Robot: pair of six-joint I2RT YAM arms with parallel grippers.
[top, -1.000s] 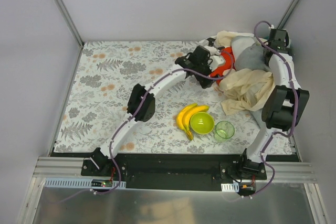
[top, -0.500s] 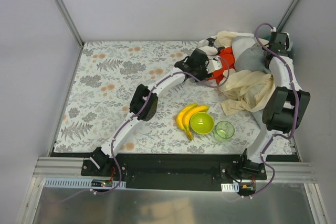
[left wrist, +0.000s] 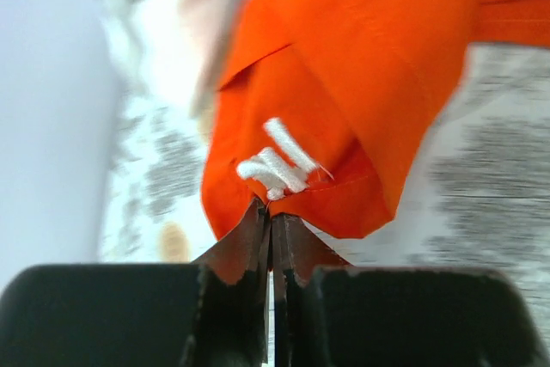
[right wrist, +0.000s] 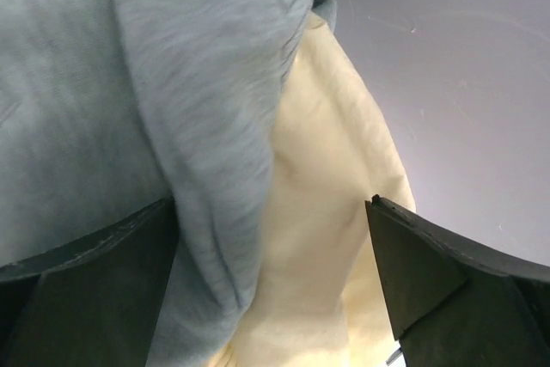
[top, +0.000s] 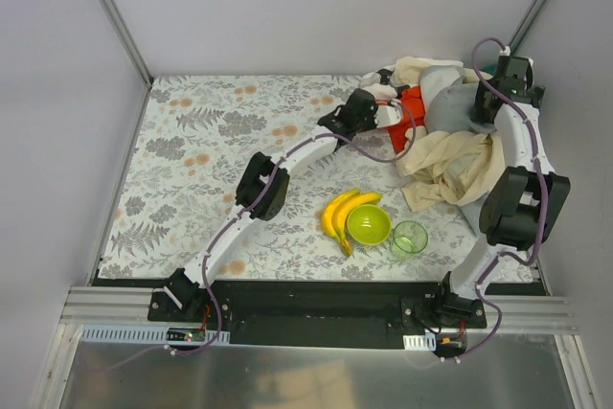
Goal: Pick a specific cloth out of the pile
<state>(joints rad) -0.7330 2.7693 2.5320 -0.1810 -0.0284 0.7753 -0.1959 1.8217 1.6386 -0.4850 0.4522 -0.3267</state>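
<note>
The orange-red cloth (top: 412,102) pokes out at the left edge of the pile (top: 450,155) in the back right corner. In the left wrist view the cloth (left wrist: 361,58) hangs just ahead, with a white stitched tag near its hem. My left gripper (left wrist: 271,212) is shut, its tips pinching the cloth's lower hem; from above the left gripper (top: 385,117) sits at the pile's left side. My right gripper (right wrist: 271,204) stands wide open over a grey garment (right wrist: 129,83) and a cream-yellow one (right wrist: 335,212), gripping nothing. From above the right gripper (top: 482,102) is on top of the pile.
Bananas (top: 337,213), a green bowl (top: 368,225) and a clear green cup (top: 410,238) sit in front of the pile near the right arm's base. The booth's back and right walls meet close behind the pile.
My left gripper reached into the pile's left edge and closed on the orange cloth's hem. My right gripper went from nearly shut to wide open above the grey garment.
</note>
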